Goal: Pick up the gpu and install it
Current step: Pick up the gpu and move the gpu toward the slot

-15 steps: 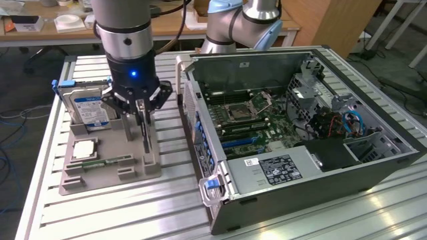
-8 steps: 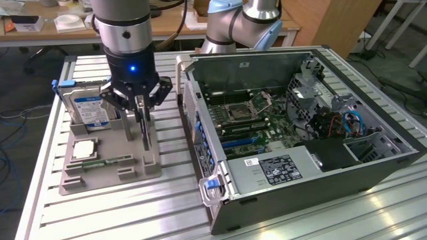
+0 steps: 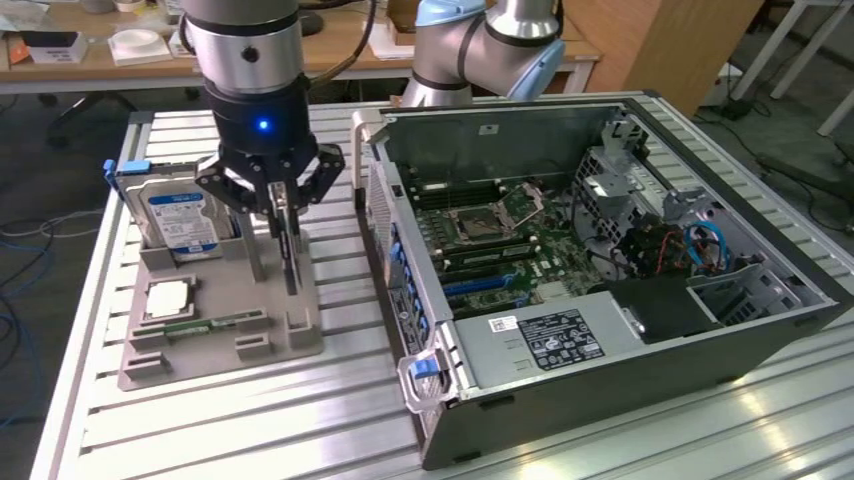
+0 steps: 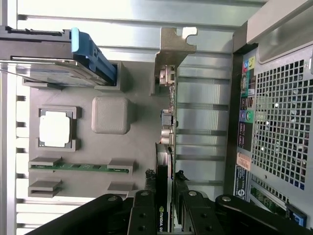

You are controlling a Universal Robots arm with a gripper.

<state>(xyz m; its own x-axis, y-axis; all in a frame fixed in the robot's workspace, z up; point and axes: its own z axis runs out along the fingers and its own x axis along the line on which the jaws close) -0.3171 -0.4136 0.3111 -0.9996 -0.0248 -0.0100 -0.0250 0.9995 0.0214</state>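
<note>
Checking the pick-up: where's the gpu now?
On the exterior view's left, the gpu hangs on edge above the grey holder beside the hard drive, between the fingers.

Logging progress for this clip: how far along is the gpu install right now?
Done: the pincer is closed on the upper edge of the gpu. In hand: the card hangs on edge above the gray holder. Left: it is not yet in the open computer case.
</note>
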